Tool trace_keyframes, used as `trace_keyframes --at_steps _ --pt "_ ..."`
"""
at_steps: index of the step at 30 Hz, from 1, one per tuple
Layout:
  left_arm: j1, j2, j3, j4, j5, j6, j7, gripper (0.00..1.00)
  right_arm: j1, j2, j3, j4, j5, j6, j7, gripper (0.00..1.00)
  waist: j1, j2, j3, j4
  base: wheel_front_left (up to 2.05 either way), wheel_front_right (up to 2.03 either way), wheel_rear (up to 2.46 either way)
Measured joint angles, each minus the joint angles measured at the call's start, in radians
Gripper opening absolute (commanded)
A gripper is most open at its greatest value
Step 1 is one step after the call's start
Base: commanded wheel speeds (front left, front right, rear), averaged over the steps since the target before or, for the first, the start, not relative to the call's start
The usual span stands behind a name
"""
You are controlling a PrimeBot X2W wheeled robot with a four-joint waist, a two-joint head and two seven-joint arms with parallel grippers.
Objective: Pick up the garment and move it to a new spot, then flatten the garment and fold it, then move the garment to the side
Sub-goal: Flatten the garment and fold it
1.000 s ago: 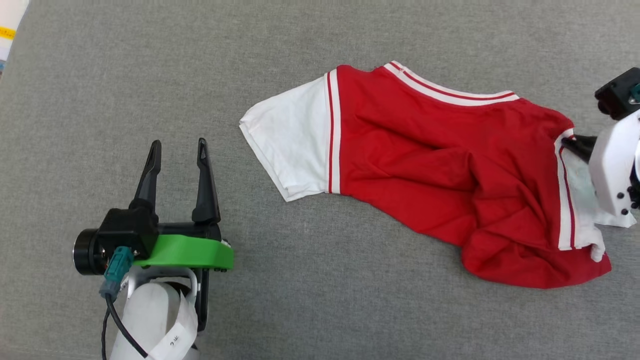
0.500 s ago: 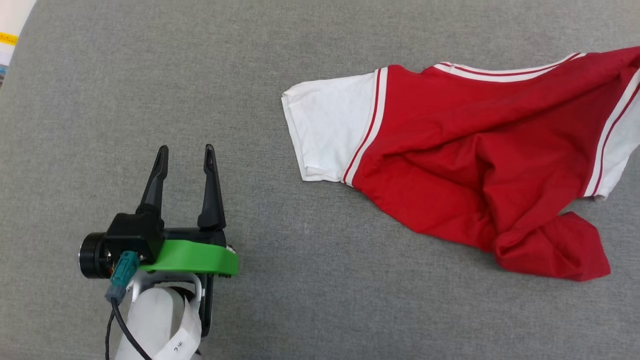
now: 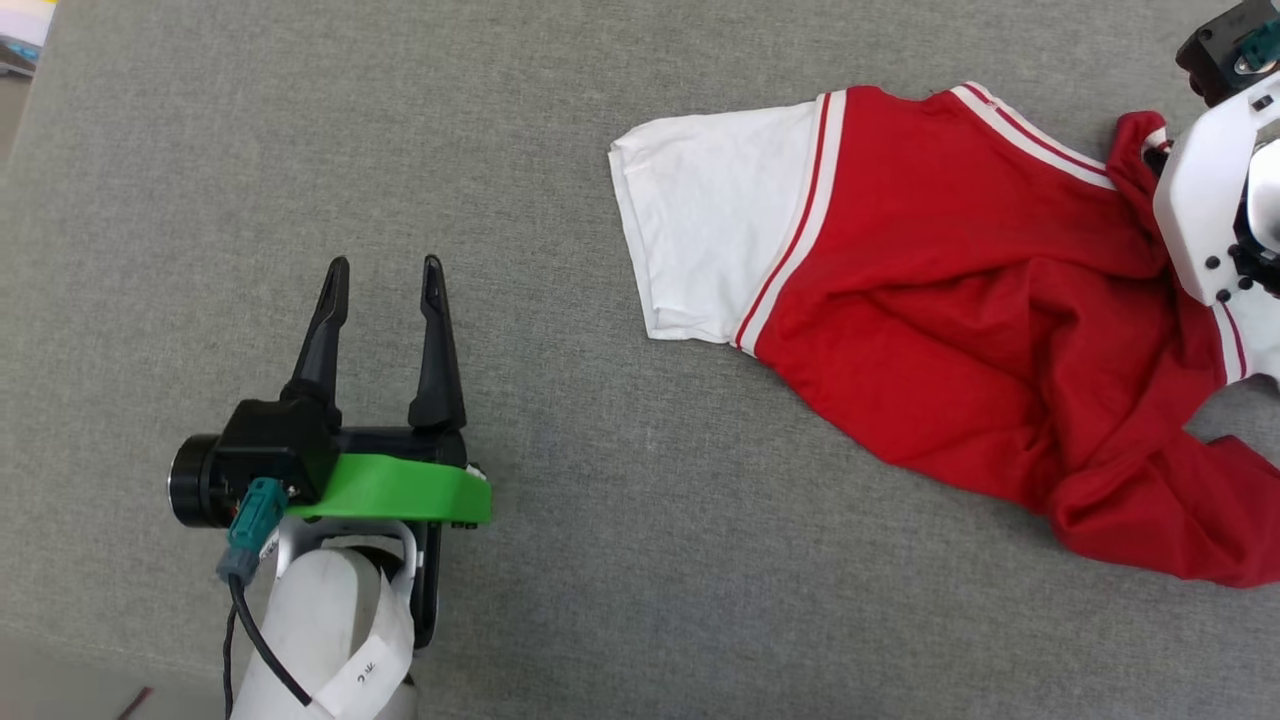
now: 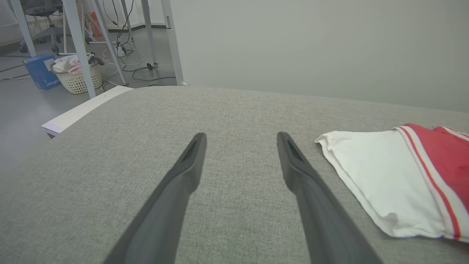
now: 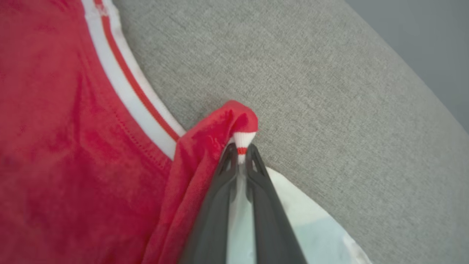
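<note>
Grey woven surface (image 3: 600, 580); in the left wrist view its rounded far edge meets a pale wall (image 4: 311, 44). Far left, beyond that edge: grey floor, slanted metal legs (image 4: 78, 40), a blue box (image 4: 38, 71), a wicker basket (image 4: 78, 77) holding what may be cloth, and loose cables (image 4: 146, 69). Left gripper (image 3: 385, 265) over bare surface, jaws spread wide and empty. To its right, well apart, the garment (image 3: 950, 300) lies on the surface, white sleeve nearest, red body creased and bunched toward the right. Right gripper (image 5: 240, 154), jaws pressed together, pinching the striped trim at the garment's right end, where the red cloth forms a small peak.
</note>
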Motion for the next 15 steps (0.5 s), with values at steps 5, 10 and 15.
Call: trace_keyframes --at_steps 5,10,15 --pt "-0.001 0.0 0.006 0.002 -0.002 0.003 0.0 1.0 -0.017 0.003 0.04 0.087 0.036 0.0 -0.062 0.0 -0.0001 0.0 0.002 0.017 0.0 0.0 0.0" --pt "0.005 0.0 0.029 0.007 0.009 0.003 0.0 1.0 -0.01 0.024 0.038 0.136 0.077 0.0 -0.224 1.0 0.0 0.0 -0.027 0.012 0.0 0.0 0.0" --pt "0.024 0.0 0.057 0.007 0.025 -0.002 0.0 1.0 0.031 0.033 0.032 0.136 0.069 0.001 -0.419 1.0 0.0 0.0 -0.08 -0.011 0.0 0.0 0.0"
